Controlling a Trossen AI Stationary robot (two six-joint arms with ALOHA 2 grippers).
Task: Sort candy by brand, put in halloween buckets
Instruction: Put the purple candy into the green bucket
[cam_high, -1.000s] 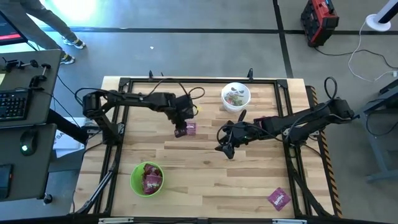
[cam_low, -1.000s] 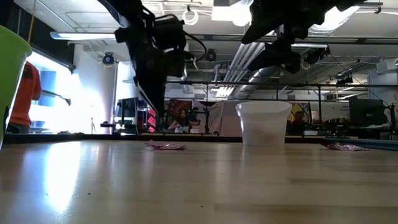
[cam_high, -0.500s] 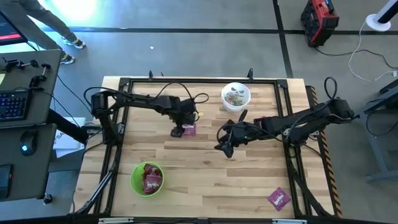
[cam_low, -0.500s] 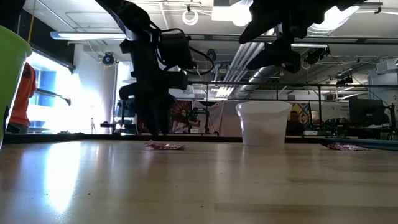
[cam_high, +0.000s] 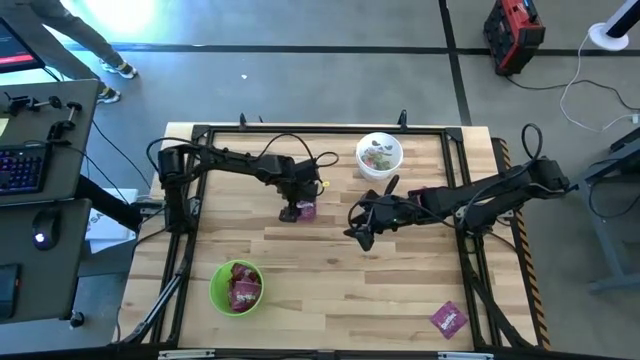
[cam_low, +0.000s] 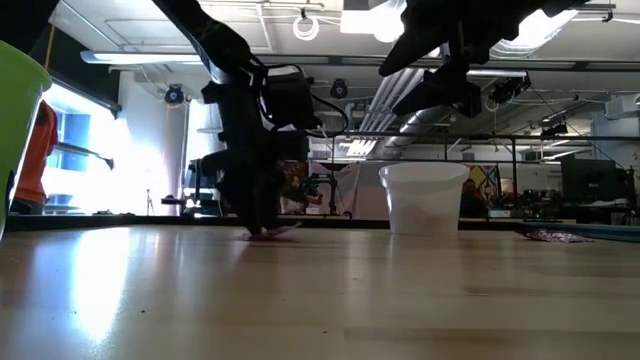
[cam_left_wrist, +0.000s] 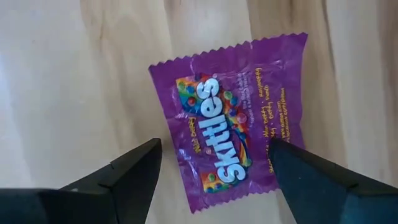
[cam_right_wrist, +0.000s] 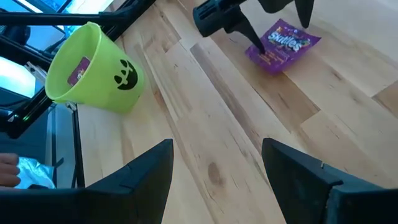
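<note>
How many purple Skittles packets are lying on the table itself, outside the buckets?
2. One Skittles packet lies under the left hand, whose fingers are open. The other packet lies near the table's front right corner. More packets lie inside the green bucket.

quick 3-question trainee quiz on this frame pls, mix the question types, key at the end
1. True or false: the left end effector is open, its fingers straddling the purple Skittles packet that lies flat on the table.
2. Which bucket holds purple packets? A) the lime green bucket B) the white bucket C) neither
3. Fill in: besides the packet under the left end effector, another purple packet lies on the table near the corner on the ____ arm's side.

Key: 1 true; 2 A; 3 right. The right end effector hangs open over the middle of the table, holding nothing.
</note>
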